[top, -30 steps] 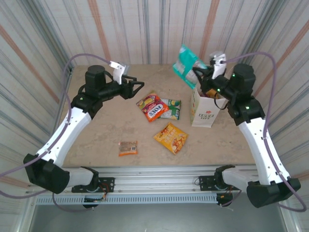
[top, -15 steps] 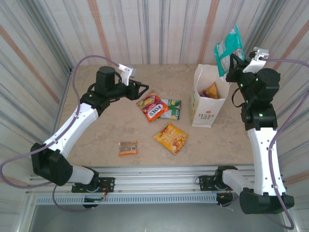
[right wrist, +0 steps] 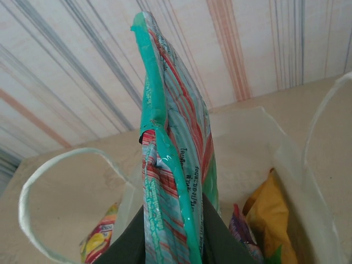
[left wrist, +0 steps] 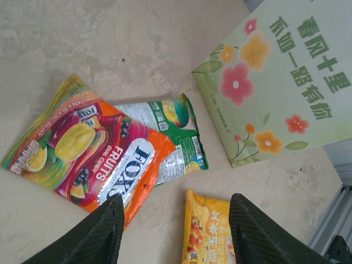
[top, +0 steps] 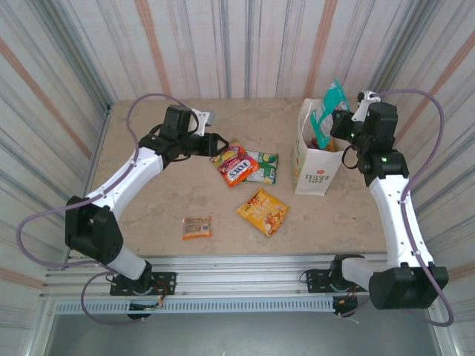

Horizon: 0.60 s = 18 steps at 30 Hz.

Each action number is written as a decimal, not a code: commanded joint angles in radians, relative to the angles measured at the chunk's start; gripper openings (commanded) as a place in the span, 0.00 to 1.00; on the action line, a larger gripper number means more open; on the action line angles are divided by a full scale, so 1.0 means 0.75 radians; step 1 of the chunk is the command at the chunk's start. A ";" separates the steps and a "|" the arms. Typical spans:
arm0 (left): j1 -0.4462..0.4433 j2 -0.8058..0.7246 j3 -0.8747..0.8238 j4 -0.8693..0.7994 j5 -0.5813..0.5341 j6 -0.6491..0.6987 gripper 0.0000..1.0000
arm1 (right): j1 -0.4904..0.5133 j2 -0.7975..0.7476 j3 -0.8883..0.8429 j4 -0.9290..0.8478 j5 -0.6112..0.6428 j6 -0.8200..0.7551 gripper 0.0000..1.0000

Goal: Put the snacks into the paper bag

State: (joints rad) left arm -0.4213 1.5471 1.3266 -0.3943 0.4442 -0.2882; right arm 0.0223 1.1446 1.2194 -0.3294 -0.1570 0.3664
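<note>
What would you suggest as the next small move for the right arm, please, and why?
I would probably lower the right end effector a little, straight down, before letting go. It is shut on the teal packet, which stands upright over the open mouth of the paper bag. A yellow packet already lies inside, and there appears to be room beside it.

Upright paper bag (top: 315, 169) at right side of worktop (top: 148, 208). Mid-worktop, left of bag: Fox's candy packet (top: 233, 165), overlapping edge of flat packet (top: 264, 166) just to its right. In front of pair, apart: chip packet (top: 262, 211). Front-left, well apart: small bar (top: 197, 226). Just behind-left of Fox's candy packet, above worktop: left jaws. Over bag mouth: right jaws, holding upright packet (top: 335, 96). Other packets (right wrist: 269, 214) inside bag.
</note>
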 commanded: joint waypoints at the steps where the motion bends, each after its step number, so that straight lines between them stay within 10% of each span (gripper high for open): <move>1: -0.007 0.007 0.036 -0.024 0.015 -0.001 0.53 | 0.026 -0.023 0.010 0.027 0.004 0.021 0.10; 8: -0.041 -0.005 0.015 -0.046 -0.048 0.168 0.51 | 0.052 -0.027 0.060 -0.049 0.022 -0.011 0.44; 18: -0.272 0.073 0.046 -0.215 -0.373 0.558 0.53 | 0.069 -0.147 0.007 -0.021 0.002 -0.043 0.48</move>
State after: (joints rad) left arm -0.6037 1.5608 1.3315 -0.4866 0.2615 0.0174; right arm 0.0654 1.0824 1.2377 -0.3603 -0.1478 0.3550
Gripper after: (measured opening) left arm 0.529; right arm 0.475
